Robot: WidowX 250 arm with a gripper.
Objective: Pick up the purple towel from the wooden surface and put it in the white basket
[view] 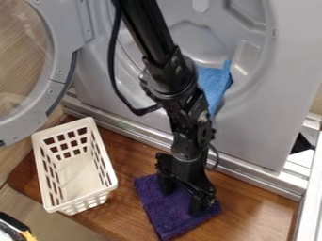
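Jaws [182,194] spread wide over purple cloth [156,206] beside white basket [83,201], gripping nothing; drum [189,35] holds blue cloth [213,84].

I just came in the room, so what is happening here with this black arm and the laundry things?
The black robot arm has its tool down at a dark purple cloth on the wooden surface, with the fingers apart. Beside the cloth is a white basket. Behind, a grey machine has its round door open, and a blue cloth hangs in its opening.
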